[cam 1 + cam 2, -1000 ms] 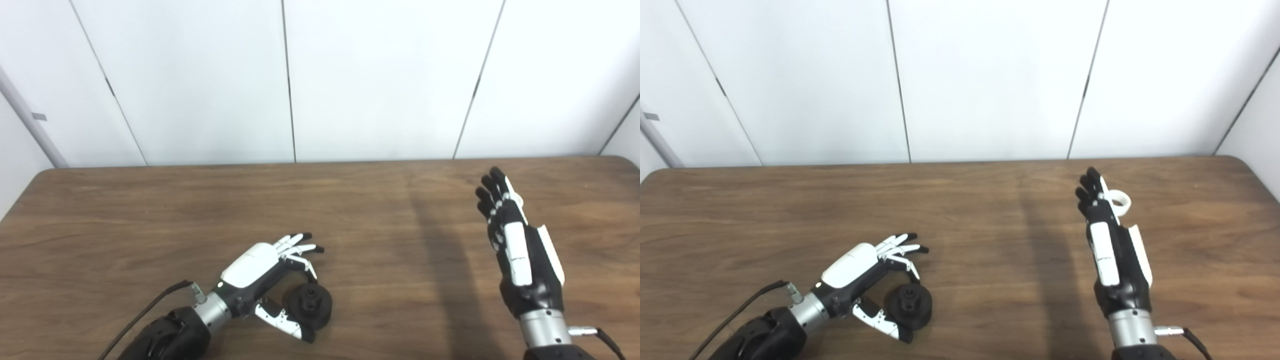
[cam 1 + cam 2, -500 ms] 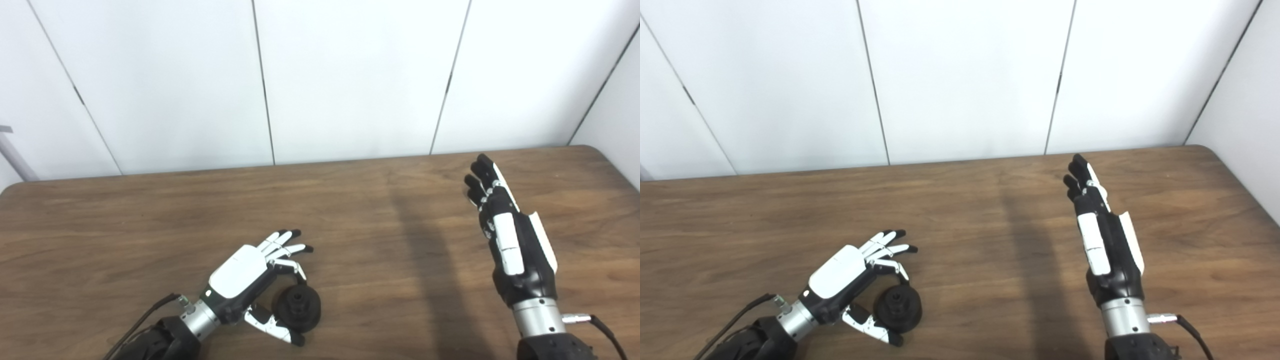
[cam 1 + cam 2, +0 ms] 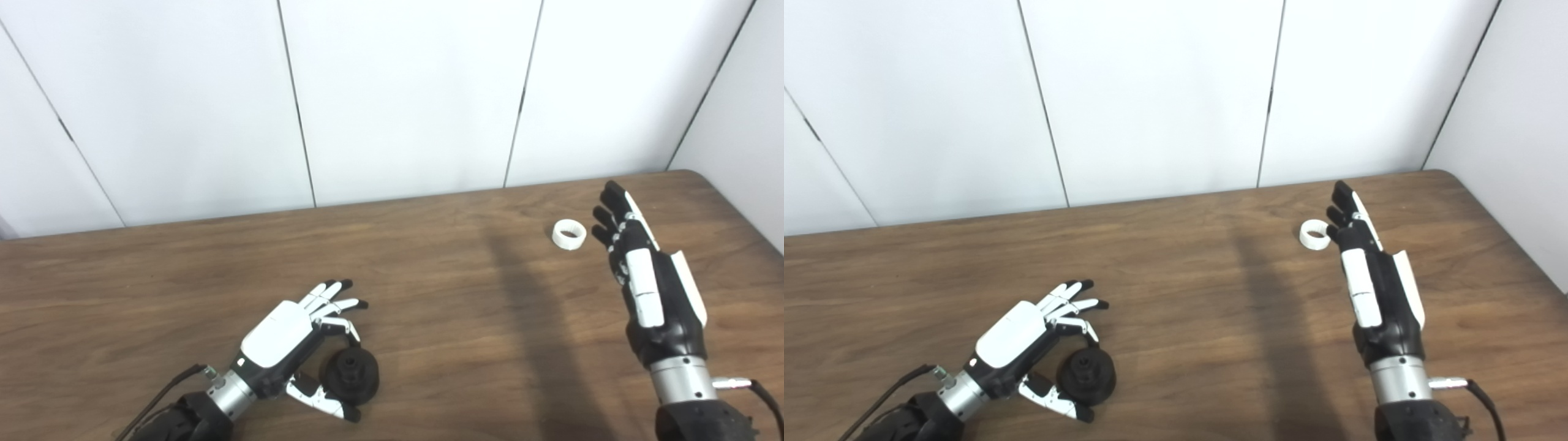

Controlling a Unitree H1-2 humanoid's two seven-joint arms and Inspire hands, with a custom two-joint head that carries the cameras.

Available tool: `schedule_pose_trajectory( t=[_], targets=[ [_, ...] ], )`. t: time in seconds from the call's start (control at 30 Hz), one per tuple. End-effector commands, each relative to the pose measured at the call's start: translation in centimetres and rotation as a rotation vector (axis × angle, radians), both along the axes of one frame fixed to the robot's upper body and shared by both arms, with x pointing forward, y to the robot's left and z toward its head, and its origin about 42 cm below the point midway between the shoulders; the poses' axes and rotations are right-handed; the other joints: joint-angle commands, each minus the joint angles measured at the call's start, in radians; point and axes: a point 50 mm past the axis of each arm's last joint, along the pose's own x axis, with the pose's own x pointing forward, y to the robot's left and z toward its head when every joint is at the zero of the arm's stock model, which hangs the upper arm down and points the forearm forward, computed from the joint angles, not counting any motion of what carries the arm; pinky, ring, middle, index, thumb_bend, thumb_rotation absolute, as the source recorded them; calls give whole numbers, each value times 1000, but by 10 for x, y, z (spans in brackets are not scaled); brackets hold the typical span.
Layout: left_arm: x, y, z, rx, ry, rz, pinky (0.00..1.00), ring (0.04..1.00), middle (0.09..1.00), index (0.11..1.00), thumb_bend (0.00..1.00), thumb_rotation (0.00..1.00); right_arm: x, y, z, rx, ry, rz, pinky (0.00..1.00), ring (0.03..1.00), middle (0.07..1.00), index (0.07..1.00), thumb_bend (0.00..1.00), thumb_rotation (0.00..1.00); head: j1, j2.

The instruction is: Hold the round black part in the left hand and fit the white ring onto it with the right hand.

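The round black part [image 3: 351, 376] lies on the wooden table near the front left. My left hand [image 3: 288, 334] is open and cups around it, thumb in front and fingers behind, just touching or close to it. The white ring [image 3: 569, 234] lies on the table at the back right. My right hand [image 3: 643, 288] is open with fingers stretched out, held edge-on above the table just right of the ring and apart from it. It also shows in the right eye view [image 3: 1375, 288], next to the ring [image 3: 1314, 234].
The wooden table [image 3: 429, 288] fills the lower picture; its right edge [image 3: 744, 208] is close to my right hand. White wall panels [image 3: 404, 92] stand behind it. A cable [image 3: 165, 392] runs from my left wrist.
The camera has swung to the right, shifting the whole picture left. My right hand has moved to the right of the white ring, which is now uncovered. My left hand stays around the black part.
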Motion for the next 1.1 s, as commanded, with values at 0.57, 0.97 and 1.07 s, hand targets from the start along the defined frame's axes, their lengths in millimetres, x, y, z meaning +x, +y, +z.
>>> schedule_pose_trajectory(
  t=[0.57,0.97,1.07],
  targets=[
    [-7,10,-28,43,139,25,1000,1000,882,485,524,53,44,-103,38,-512,99,-273,848,882,863,805,627,225,-34,-1],
    [-8,11,-29,57,165,17,1000,1000,887,485,524,53,75,-95,48,-654,169,-191,775,851,851,799,619,241,-58,-3],
    [-8,12,-29,54,176,20,1000,1000,886,485,524,53,84,-95,49,-677,186,-175,776,858,862,794,624,228,-68,-2]
  ],
)
